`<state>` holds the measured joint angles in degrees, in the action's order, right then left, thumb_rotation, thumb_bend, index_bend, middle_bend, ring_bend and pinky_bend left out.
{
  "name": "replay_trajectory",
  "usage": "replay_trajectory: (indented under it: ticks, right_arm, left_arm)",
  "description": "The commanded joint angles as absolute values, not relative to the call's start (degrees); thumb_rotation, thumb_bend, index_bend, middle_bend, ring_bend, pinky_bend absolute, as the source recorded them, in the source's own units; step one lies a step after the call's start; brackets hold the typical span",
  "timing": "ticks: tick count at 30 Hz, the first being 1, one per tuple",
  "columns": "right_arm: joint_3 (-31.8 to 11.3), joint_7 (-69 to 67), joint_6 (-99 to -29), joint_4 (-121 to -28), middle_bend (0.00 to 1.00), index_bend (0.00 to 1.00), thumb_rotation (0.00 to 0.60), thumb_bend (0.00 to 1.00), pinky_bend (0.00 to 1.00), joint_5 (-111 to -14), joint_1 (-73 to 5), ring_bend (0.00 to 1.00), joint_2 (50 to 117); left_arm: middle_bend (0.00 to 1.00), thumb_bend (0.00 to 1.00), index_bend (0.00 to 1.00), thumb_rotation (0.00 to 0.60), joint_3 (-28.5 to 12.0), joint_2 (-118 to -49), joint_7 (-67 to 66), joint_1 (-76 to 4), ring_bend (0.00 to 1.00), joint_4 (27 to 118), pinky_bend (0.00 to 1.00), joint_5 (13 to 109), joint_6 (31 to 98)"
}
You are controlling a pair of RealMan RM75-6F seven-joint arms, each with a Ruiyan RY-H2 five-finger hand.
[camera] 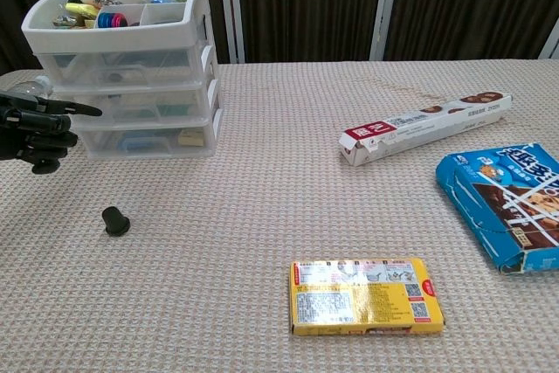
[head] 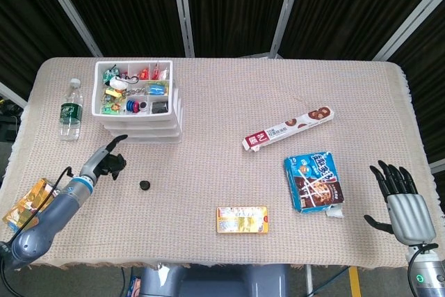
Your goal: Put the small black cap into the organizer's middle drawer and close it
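Observation:
The small black cap (head: 144, 186) (camera: 115, 220) lies on the woven tablecloth in front of the white three-drawer organizer (head: 141, 113) (camera: 131, 67). All three drawers look pushed in. My left hand (head: 108, 161) (camera: 35, 133) hovers left of the cap and just in front of the organizer, with one finger pointing out, the others curled in, and nothing in it. My right hand (head: 402, 199) hovers over the table's right front edge, fingers spread and empty.
A water bottle (head: 69, 109) lies left of the organizer. A long biscuit box (head: 288, 129), a blue cookie pack (head: 314, 182) and a yellow box (head: 242, 220) lie on the right and centre. The organizer's top tray holds several small items.

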<state>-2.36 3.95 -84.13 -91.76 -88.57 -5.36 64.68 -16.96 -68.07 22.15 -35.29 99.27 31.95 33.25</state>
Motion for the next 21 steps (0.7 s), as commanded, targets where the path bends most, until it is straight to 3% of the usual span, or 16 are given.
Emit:
replay_trajectory:
  ticks: [1,13,21]
  right_arm:
    - [-2.4,3.8,-84.2,-91.7,0.00,0.07,0.600,0.00,0.00,-88.6,-5.3,0.00,64.7]
    - [-2.3,3.7,-84.3,-91.7,0.00,0.07,0.600,0.00,0.00,-88.7,-5.3,0.00,64.7]
    - [-2.4,4.0,-84.4,-91.5,0.00,0.07,0.600,0.00,0.00,-88.7,-5.3,0.00,64.9]
  left_arm:
    - [0.93,0.98,0.02,0.600,-16.6,-69.4,21.9,-35.9,0.84,98.8,0.75,31.9,34.0]
    - [0.93,0.98,0.07,0.600,-17.3,-73.1,22.5,-38.4,0.84,96.0,0.75,29.6,34.4]
    - [0.93,0.98,0.09,0.600,-18.7,-75.1,25.0,-39.6,0.84,93.8,0.75,27.5,31.4]
